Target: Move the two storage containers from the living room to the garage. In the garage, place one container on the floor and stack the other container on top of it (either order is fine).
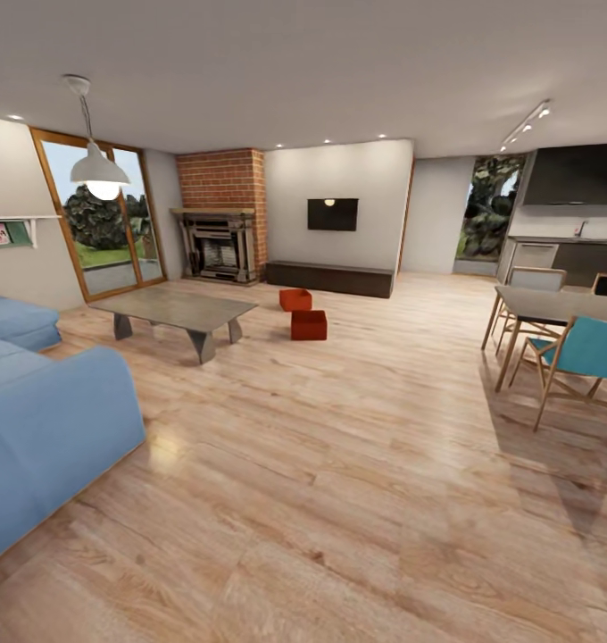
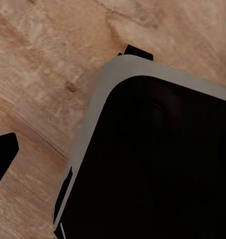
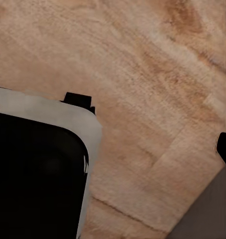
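Observation:
I am in the living room, on its light wood planks (image 1: 339,500). The two storage containers, both orange-red bins, sit on the planks far ahead, right of the coffee table. The nearer one (image 1: 309,325) stands just in front of the farther one (image 1: 295,299), a small gap apart. In the left wrist view a dark fingertip (image 2: 3,154) juts in at the edge over the planks, beside my black, grey-rimmed base (image 2: 152,159). The right wrist view shows a dark fingertip (image 3: 225,149) and the base (image 3: 33,174) likewise. Neither wrist view lets me judge the jaws. The garage and its floor are out of view.
A grey low coffee table (image 1: 174,308) stands left of the bins and a blue sofa (image 1: 45,420) fills the near left. Behind are a brick fireplace (image 1: 219,241), wall TV (image 1: 332,214) and dark bench (image 1: 330,278). A dining table (image 1: 553,304) with a blue chair (image 1: 585,353) is at right.

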{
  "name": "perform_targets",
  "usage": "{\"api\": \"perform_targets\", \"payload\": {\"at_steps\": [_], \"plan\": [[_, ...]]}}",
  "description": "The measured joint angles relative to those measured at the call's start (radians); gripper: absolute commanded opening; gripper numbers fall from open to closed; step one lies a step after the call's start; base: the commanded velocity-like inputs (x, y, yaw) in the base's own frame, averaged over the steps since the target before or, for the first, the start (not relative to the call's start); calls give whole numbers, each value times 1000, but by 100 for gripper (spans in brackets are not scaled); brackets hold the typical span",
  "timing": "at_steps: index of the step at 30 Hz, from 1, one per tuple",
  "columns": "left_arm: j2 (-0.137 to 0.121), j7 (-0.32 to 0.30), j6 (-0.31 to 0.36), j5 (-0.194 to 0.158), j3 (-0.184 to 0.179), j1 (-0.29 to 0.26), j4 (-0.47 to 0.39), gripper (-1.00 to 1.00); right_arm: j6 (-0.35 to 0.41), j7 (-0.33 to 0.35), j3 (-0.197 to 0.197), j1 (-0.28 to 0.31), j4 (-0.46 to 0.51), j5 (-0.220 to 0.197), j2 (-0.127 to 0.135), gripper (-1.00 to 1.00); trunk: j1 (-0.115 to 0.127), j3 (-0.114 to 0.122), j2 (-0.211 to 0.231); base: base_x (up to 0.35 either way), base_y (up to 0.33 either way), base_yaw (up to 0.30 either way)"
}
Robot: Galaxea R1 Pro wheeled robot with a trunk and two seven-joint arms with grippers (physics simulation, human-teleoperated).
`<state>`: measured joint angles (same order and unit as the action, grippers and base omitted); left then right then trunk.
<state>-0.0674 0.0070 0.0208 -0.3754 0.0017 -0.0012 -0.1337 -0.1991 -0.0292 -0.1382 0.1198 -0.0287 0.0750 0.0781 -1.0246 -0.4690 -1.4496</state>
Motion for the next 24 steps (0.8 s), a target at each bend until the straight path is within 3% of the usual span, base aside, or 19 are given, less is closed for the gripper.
{"api": "perform_targets", "payload": {"at_steps": [24], "plan": [[-2, 0, 0, -2, 1, 0, 0, 100, 0, -1, 0, 0, 0, 0, -1, 100, 0, 0, 0, 315, -58, 0]]}}
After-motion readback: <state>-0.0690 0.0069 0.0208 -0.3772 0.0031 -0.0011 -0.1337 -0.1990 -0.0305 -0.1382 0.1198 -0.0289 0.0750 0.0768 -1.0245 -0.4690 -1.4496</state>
